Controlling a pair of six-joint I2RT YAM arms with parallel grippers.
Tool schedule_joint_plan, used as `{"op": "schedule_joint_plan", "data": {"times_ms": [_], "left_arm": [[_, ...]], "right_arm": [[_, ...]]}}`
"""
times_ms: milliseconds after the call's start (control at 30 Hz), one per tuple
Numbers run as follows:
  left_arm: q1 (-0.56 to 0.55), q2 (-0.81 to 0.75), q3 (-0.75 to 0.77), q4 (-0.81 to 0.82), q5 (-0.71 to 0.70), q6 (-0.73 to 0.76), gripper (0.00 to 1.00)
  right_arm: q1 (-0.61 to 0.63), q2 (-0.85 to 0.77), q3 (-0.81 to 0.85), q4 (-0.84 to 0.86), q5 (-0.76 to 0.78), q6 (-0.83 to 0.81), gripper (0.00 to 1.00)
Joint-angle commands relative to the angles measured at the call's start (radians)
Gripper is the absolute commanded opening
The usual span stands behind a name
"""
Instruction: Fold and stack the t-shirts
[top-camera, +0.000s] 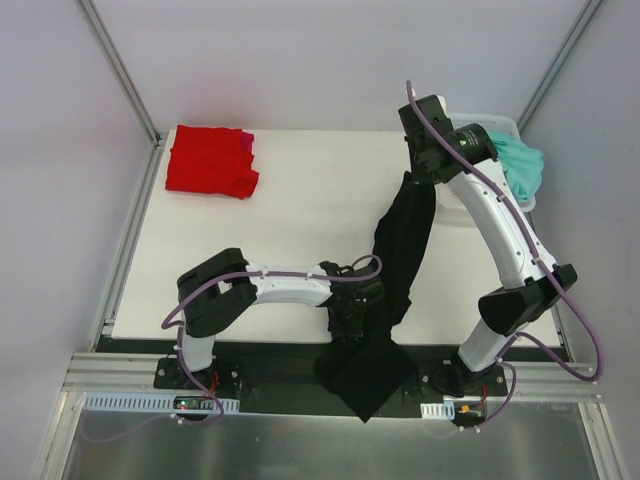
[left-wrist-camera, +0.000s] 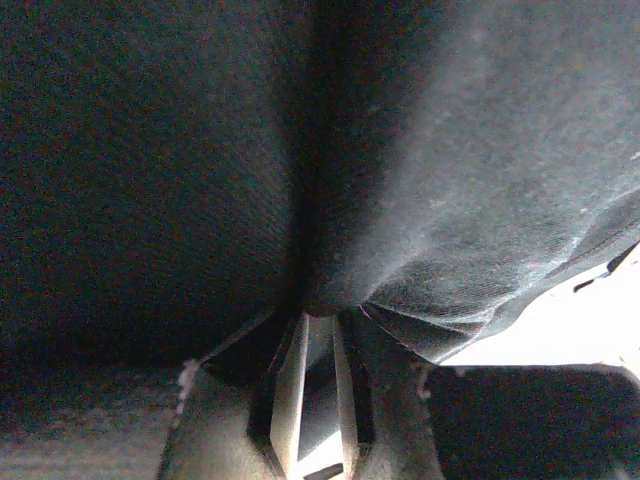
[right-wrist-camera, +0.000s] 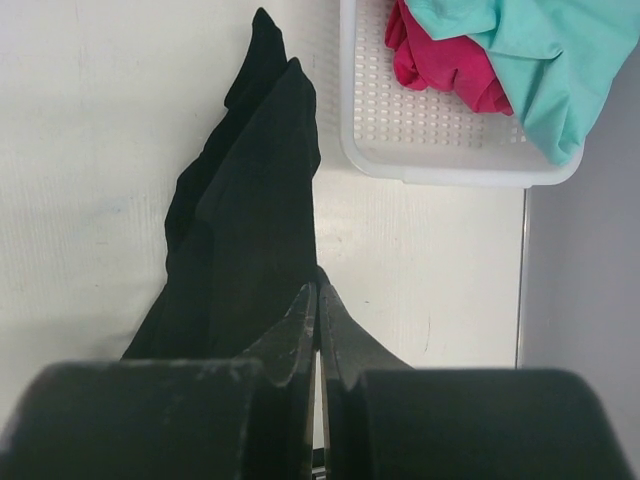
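The black t-shirt (top-camera: 400, 250) is stretched in a long band between my two grippers, and its lower end spills over the table's front edge. My right gripper (top-camera: 418, 172) holds the upper end raised near the back right, shut on the cloth (right-wrist-camera: 250, 220); its fingertips (right-wrist-camera: 318, 288) are pressed together. My left gripper (top-camera: 352, 305) is shut on the lower part. In the left wrist view the black cloth (left-wrist-camera: 450, 180) bunches at the tips of that gripper (left-wrist-camera: 320, 315) and fills the frame. A folded red t-shirt (top-camera: 210, 160) lies at the back left with a magenta edge (top-camera: 245, 140) showing.
A white lattice basket (right-wrist-camera: 450, 150) stands at the back right corner, holding a magenta-pink shirt (right-wrist-camera: 440, 60) and a teal-mint shirt (right-wrist-camera: 520, 60) that hangs over its rim (top-camera: 520, 165). Grey walls close in on both sides of the white table (top-camera: 280, 230).
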Motion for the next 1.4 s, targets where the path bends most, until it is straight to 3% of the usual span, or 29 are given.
{"op": "schedule_joint_plan", "data": {"times_ms": [0,233,500,700,967,1200,1367], "left_arm": [[0.07,0.014,-0.024,0.006,-0.113,0.052,0.17],[0.181,-0.107,-0.122,-0.01,-0.134,0.096,0.2],[0.216,-0.119,-0.142,-0.025,-0.153,0.136,0.21],[0.277,-0.135,-0.153,-0.027,-0.153,0.178,0.21],[0.44,-0.184,-0.171,-0.051,-0.168,0.27,0.22],[0.581,-0.185,-0.067,-0.089,-0.159,0.354,0.22],[0.61,-0.135,0.047,-0.131,-0.157,0.403,0.27]], "right_arm": [[0.006,-0.015,0.025,-0.035,0.018,-0.007,0.01],[0.013,-0.012,-0.054,0.0,-0.007,0.003,0.01],[0.03,-0.029,-0.113,0.003,0.009,0.01,0.01],[0.044,-0.115,-0.266,0.032,0.016,0.039,0.01],[0.087,-0.204,-0.377,0.034,0.021,0.084,0.01],[0.139,-0.236,-0.391,0.017,0.036,0.113,0.01],[0.156,-0.233,-0.398,0.005,0.046,0.118,0.01]]}}
